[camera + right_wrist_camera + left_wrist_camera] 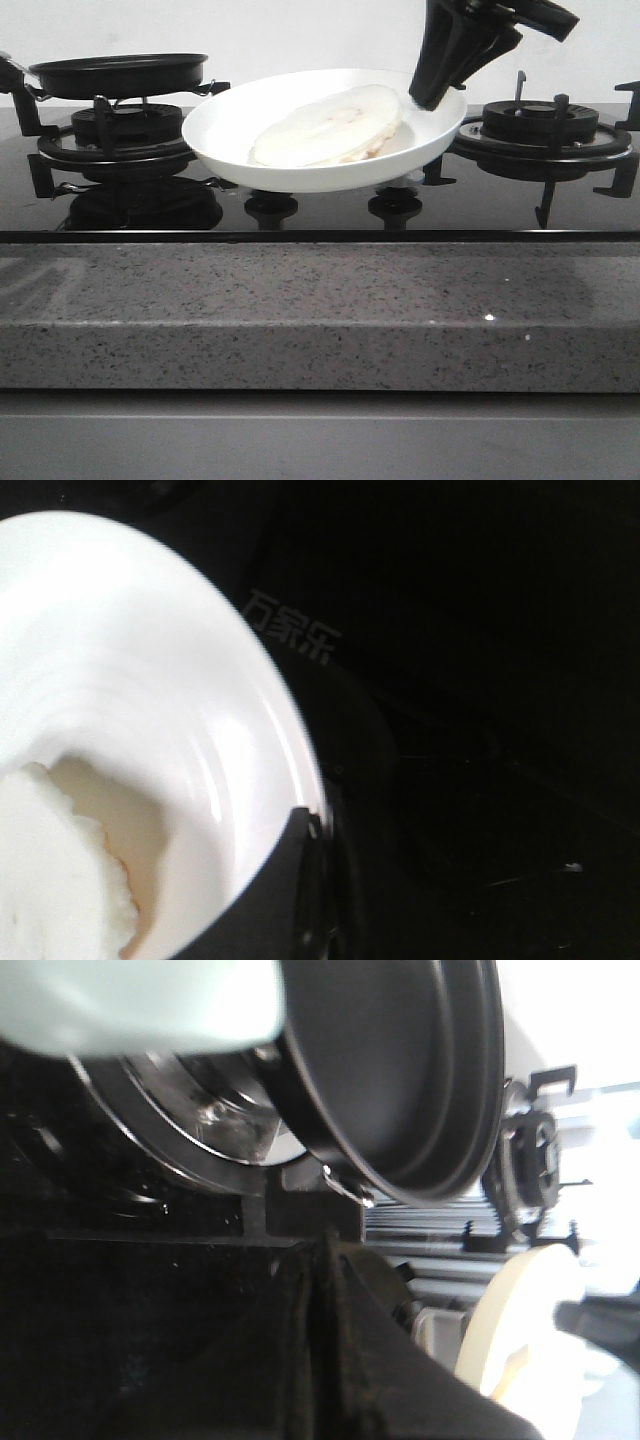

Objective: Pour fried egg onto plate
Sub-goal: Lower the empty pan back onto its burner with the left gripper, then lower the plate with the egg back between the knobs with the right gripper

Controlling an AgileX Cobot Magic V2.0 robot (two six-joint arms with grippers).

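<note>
The white plate hangs above the middle of the stove, tilted a little down to the left. The fried egg lies in it with its pale side up, and no yolk shows. My right gripper is shut on the plate's right rim. The right wrist view shows its fingers clamped on that rim, with the plate and the egg beside them. The black pan is level and empty over the left burner. My left gripper is shut at the pan's handle.
The black glass stove has a left burner, a right burner and two knobs below the plate. A speckled grey counter edge runs along the front.
</note>
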